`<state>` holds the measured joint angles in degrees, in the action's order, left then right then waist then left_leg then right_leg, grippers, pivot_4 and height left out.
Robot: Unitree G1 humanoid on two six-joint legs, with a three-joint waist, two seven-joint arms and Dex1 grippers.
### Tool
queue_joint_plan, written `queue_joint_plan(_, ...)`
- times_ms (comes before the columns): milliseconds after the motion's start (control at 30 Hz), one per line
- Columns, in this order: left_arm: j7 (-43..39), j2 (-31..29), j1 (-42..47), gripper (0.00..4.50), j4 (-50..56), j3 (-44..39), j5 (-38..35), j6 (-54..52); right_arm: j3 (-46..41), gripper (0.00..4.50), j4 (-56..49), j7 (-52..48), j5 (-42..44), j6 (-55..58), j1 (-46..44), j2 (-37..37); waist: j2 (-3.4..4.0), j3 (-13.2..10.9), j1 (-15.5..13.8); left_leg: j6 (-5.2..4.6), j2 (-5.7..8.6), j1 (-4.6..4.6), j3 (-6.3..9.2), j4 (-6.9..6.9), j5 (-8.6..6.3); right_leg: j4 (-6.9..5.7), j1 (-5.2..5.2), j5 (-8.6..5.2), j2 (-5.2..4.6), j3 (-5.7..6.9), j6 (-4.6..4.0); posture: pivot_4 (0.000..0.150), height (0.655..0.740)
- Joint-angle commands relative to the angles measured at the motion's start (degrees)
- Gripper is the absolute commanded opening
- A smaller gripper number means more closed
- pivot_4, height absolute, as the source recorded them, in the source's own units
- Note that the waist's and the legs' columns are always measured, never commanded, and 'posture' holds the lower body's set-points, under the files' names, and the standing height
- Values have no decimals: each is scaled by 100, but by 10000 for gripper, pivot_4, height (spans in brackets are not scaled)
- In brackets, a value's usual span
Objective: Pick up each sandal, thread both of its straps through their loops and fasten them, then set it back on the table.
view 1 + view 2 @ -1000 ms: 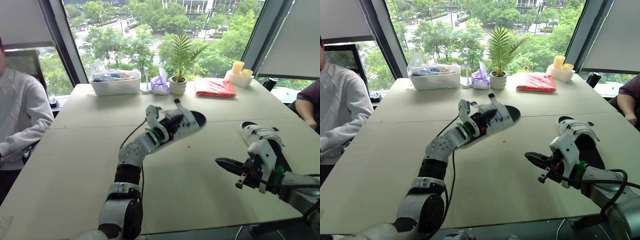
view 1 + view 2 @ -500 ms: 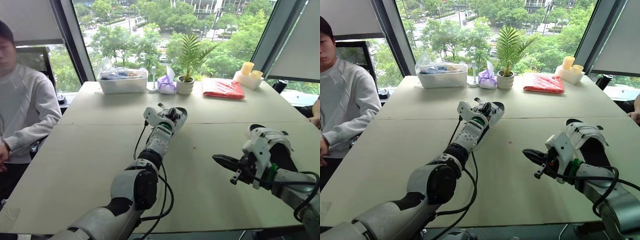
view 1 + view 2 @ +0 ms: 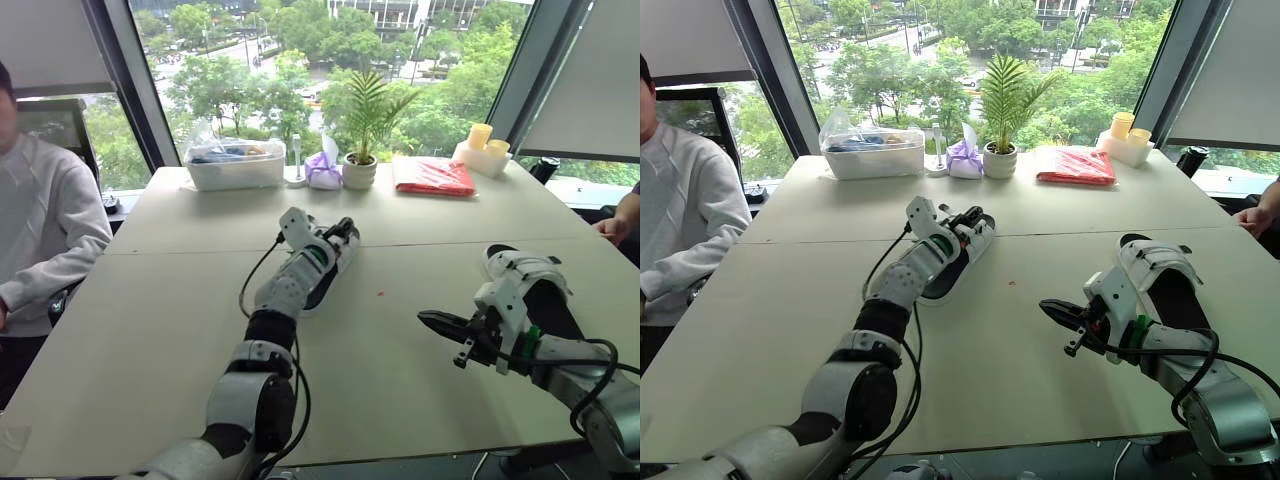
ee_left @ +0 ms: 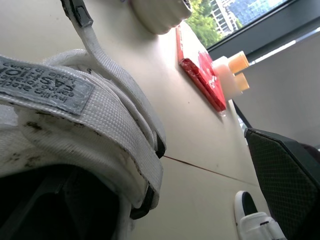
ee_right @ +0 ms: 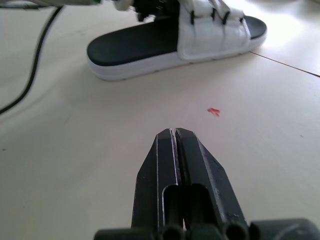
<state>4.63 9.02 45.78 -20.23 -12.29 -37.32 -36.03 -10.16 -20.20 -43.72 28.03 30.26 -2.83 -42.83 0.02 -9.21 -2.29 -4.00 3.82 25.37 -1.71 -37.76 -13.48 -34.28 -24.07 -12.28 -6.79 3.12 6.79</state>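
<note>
One sandal (image 5: 145,46), black footbed with white straps (image 5: 215,30), lies flat on the table's middle (image 3: 952,276). My left gripper (image 3: 338,236) is at its strap end, open; the left wrist view shows the white straps (image 4: 100,120) close up, with one black finger (image 4: 287,175) standing well off to the side. The second sandal (image 3: 530,285) lies at the right, beside my right arm. My right gripper (image 3: 430,320) hovers low over the table between the two sandals, shut and empty, its fingers (image 5: 165,150) pressed together.
Along the far edge stand a clear plastic box (image 3: 235,165), a purple bag (image 3: 322,170), a potted plant (image 3: 358,168), a red packet (image 3: 430,175) and yellow cups (image 3: 480,148). A person (image 3: 40,230) sits at the left; another person's hand (image 3: 620,225) rests at the right.
The sandal was held raised in my left gripper; it now lies on the table and the left gripper has opened. The right gripper has barely moved. The camera shifted.
</note>
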Motion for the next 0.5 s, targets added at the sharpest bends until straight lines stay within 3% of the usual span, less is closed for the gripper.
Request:
queue_joint_plan(33, 164, -580, -686, 44232, 2090, 740, -289, -2024, -18, 0, 172, -174, -70, -249, -159, -20, -1, -1, -3, 2, 0, -1, 1, -1, 1, -2, 0, 0, 0, -1, 0, 1500, 7388)
queue_joint_plan(100, 80, -1174, -1109, 44232, 3019, 662, -765, -3130, 31, 0, 329, -246, -110, -323, -238, -6, 3, 1, 11, 17, -2, 1, 3, -7, -3, -20, -9, -1, 2, -5, -2, 1500, 7388)
queue_joint_plan(167, -258, -1794, -1351, 44232, 3807, 789, -859, -3395, 23, 0, 423, -289, -83, -336, -284, 25, 5, 2, 29, 6, -8, -5, 3, -13, -14, -35, -12, 0, 5, -5, -7, 1500, 7388)
queue_joint_plan(200, -340, -1962, -1403, 44232, 4041, 821, -875, -3454, 3, 0, 454, -308, -60, -335, -293, 30, 5, 2, 25, 9, -12, -10, 3, -13, -13, -41, -12, -2, 9, -6, -14, 1500, 7388)
queue_joint_plan(333, -1953, -3762, -2223, 44232, 5422, 1482, -504, -2672, -34, 0, 827, -409, -32, -431, -390, 108, 15, 8, 14, 18, -15, -17, 4, -24, -8, -77, -16, -23, 6, -6, -54, 1500, 7388)
queue_joint_plan(400, -2329, -4033, -2817, 44232, 5584, 1411, -380, -2153, -80, 0, 993, -435, -26, -497, -417, 165, 34, 19, 14, 19, -15, -25, 1, -17, -9, -75, -28, -36, 2, -11, -77, 1500, 7388)
queue_joint_plan(500, -2432, -3990, -3296, 44232, 5595, 1258, -314, -1808, -135, 0, 1105, -479, -26, -583, -374, 217, 38, 20, -8, 18, -15, -27, 0, -11, -10, -72, -30, -37, 0, -13, -79, 1500, 7388)
